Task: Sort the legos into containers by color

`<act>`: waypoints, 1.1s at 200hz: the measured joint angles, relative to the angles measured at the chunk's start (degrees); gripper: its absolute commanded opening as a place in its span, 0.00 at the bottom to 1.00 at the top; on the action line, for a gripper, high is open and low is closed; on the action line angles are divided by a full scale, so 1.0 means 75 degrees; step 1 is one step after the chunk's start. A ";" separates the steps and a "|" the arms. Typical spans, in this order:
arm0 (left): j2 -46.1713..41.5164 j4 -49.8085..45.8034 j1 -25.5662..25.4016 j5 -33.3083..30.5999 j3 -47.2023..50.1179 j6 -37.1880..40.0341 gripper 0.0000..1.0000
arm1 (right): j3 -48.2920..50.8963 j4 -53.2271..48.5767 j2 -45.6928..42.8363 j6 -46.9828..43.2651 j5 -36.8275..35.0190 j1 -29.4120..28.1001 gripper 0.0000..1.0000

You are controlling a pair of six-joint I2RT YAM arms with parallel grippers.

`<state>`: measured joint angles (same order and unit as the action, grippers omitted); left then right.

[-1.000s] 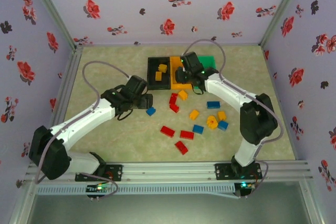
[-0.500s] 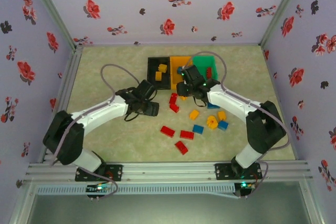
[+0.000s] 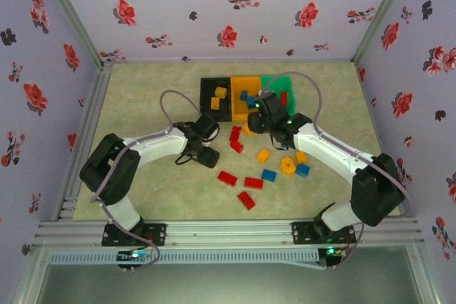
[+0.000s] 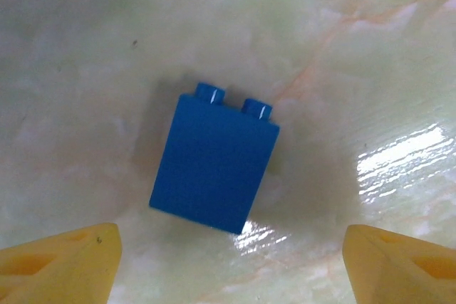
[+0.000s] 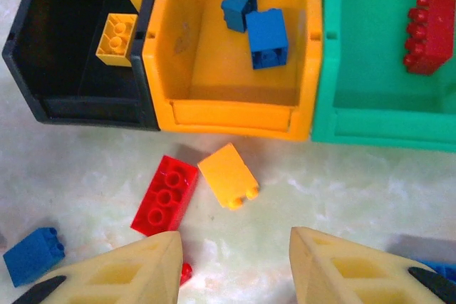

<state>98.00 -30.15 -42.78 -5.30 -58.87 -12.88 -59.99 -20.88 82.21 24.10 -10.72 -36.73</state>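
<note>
A blue lego (image 4: 214,161) lies on its side on the table, just ahead of my left gripper (image 4: 228,268), which is open with nothing between its fingers. In the top view the left gripper (image 3: 207,156) hovers left of the loose pile. My right gripper (image 5: 231,268) is open and empty, hovering near a yellow lego (image 5: 228,174) and a red lego (image 5: 165,195) in front of the containers. The black bin (image 5: 43,97) holds yellow bricks (image 5: 117,33). Two blue bricks (image 5: 267,37) lie in the orange bin (image 5: 235,115). A red brick (image 5: 427,30) lies in the green bin (image 5: 370,126).
Loose legos lie across the table's middle: red ones (image 3: 254,183), blue ones (image 3: 268,174) and yellow ones (image 3: 288,166). The blue brick (image 5: 32,254) under the left gripper sits left of the right gripper. The flowered walls (image 3: 57,62) close in the table on three sides.
The left gripper has swung right and toward the near edge, ending over the blue lego. The right gripper has drawn back from above the orange bin to the table in front of it.
</note>
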 measured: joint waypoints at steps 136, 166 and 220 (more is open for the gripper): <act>0.0836 0.0146 0.0408 0.0143 -0.0705 0.1454 0.27 | 0.0813 -0.0137 -0.0831 0.0466 -0.0073 0.0012 0.44; 0.0839 0.0131 0.0408 0.0143 -0.0746 0.1545 0.21 | 0.0857 -0.0152 -0.0863 0.0475 -0.0131 0.0012 0.44; 0.0411 -0.0306 0.0408 0.0137 -0.1005 0.1469 0.15 | 0.0982 -0.0213 -0.1058 0.0478 -0.0236 0.0012 0.44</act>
<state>101.08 -32.45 -39.72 -4.27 -66.41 -1.87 -52.62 -22.48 74.28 27.68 -12.49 -36.64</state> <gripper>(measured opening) 0.290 0.441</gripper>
